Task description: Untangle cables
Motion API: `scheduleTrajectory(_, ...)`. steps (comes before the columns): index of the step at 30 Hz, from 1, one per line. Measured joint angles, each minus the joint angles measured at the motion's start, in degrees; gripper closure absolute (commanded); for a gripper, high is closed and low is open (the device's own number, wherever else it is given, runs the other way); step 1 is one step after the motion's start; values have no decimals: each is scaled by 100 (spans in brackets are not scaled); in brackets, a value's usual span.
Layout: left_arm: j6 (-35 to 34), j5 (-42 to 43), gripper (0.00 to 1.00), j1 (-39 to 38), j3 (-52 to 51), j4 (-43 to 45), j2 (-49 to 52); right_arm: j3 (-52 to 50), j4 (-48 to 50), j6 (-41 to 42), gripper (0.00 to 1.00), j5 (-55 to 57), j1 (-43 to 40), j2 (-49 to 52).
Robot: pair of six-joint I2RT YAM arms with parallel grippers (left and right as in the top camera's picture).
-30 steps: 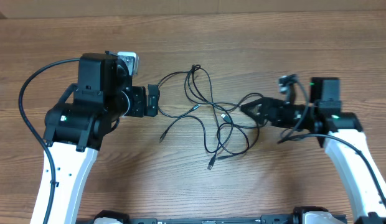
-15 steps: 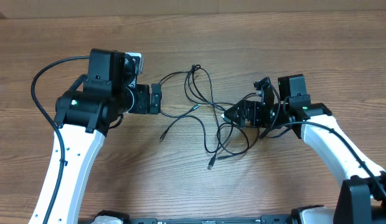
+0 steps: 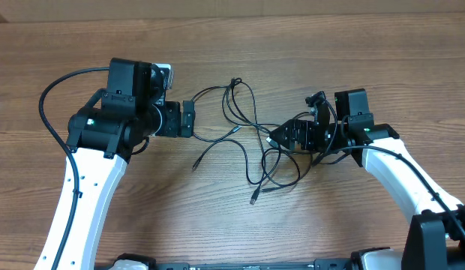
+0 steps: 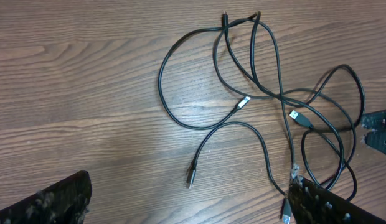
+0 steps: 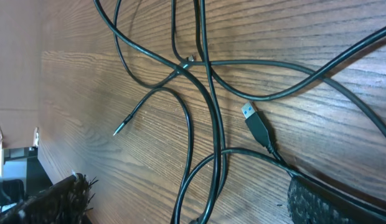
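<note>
Thin black cables (image 3: 251, 142), loosely tangled in crossing loops, small plugs at free ends, flat on the wooden table (image 3: 217, 45) right beside the right gripper (image 3: 281, 136), its fingers spread wide, left gripper (image 3: 186, 120) opposite it across the tangle, fingers also spread

**Overhead: cable tangle at mid-tabletop**

A tangle of thin black plug-ended cables (image 3: 251, 142) lies looped at the centre of the brown wooden tabletop (image 3: 330, 60). The left black two-finger gripper (image 3: 189, 120) sits just beside the tangle's left side, jaws apart. The right black two-finger gripper (image 3: 276, 137) is over the right-hand loops, jaws apart; contact unclear.
</note>
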Motion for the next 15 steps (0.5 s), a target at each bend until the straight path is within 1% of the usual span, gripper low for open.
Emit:
scheduleTrajectory(6, 0, 0, 0, 0, 0, -9, -2, 0, 59, 0, 0, -13, 76, 284)
scheduleTrajectory(15, 0, 0, 0, 0, 0, -11, 0, 0, 415, 0, 0, 83, 584, 337)
